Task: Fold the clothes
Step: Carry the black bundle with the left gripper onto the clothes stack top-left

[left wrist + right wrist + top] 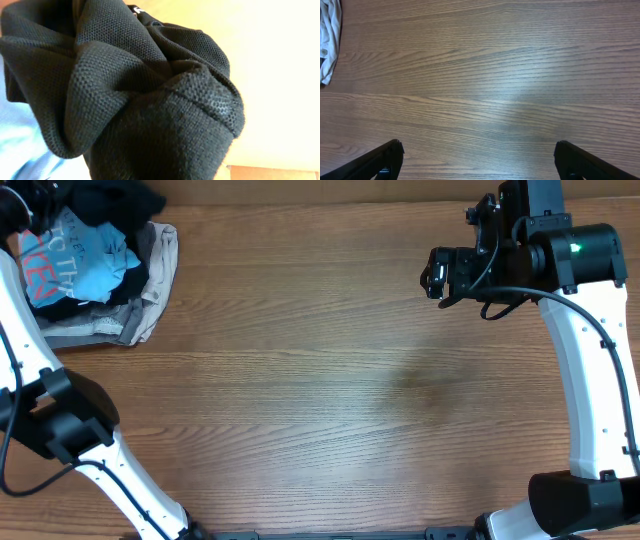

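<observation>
Left gripper (22, 202): closed on bunched black clothes (150, 100), its fingers hidden inside the fabric.
Right gripper (477, 150): spread wide, holding nothing.
Beneath it: wood-grain table (495, 75).

Brown wood-grain table (320, 380). Far-left corner: clothes pile (105, 305) w/ grey-beige garment (155, 275) at btm, flat on tabletop; blue shirt (95, 265) atop it; black garment (125, 200) bunched at pile's far edge.
</observation>
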